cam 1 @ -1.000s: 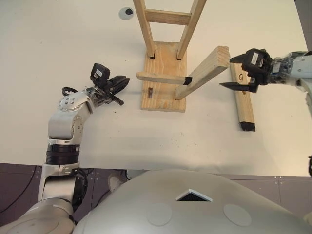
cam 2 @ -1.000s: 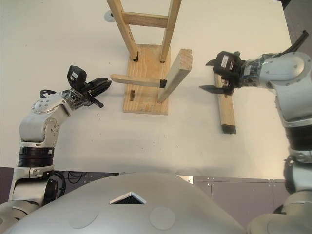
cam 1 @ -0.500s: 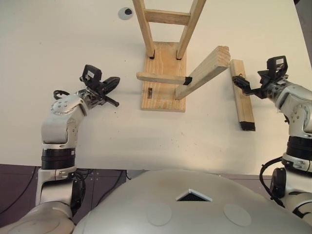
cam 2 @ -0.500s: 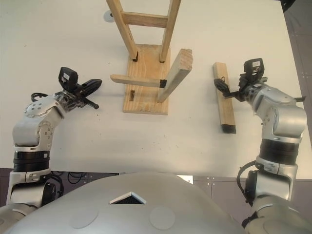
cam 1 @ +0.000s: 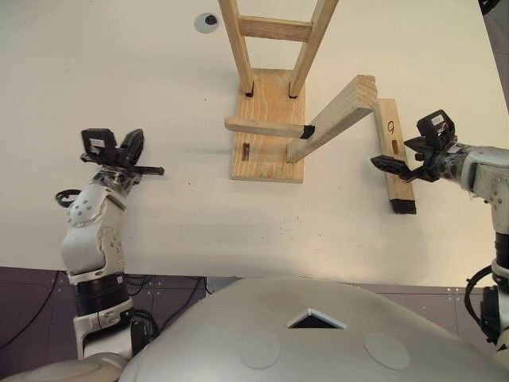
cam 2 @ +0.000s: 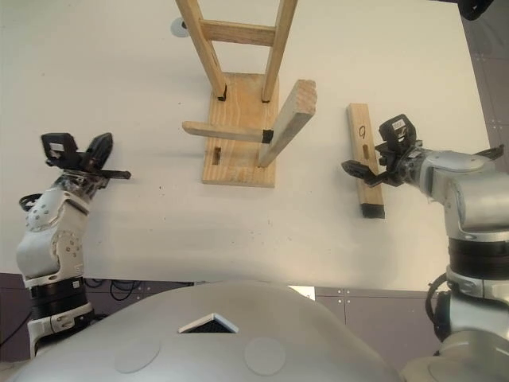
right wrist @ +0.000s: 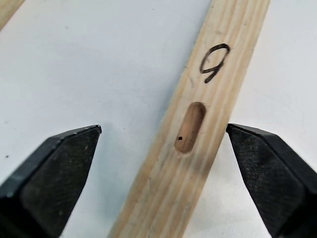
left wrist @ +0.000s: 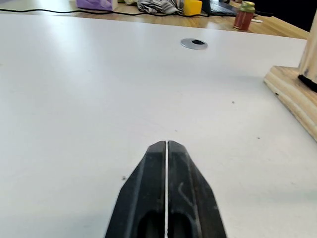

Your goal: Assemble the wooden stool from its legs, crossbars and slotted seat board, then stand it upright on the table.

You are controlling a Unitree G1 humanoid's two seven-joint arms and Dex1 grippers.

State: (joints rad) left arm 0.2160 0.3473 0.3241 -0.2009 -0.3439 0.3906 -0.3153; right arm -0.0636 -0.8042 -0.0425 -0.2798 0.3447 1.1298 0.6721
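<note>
The slotted seat board [cam 1: 266, 155] lies flat on the white table. Two legs joined by a crossbar [cam 1: 274, 28] stand in its far slots. A third leg [cam 1: 334, 115] leans to the right over the board, and its crossbar [cam 1: 262, 126] sticks out to the left. A loose leg [cam 1: 397, 171] with an oval slot [right wrist: 190, 127] and a pen mark lies right of the board. My right gripper [cam 1: 390, 153] hangs open just above this leg, one finger on each side. My left gripper [cam 1: 137, 142] is shut on nothing, far left of the board [left wrist: 292, 96].
A round metal grommet [cam 1: 207, 20] sits in the table at the back left. Small clutter, including a yellow block [left wrist: 193, 6] and a bottle [left wrist: 243, 14], lines the far table edge. The table's near edge runs beneath both arms.
My left arm has drawn back to the left, away from the seat board. My right gripper came down over the loose leg, open astride it.
</note>
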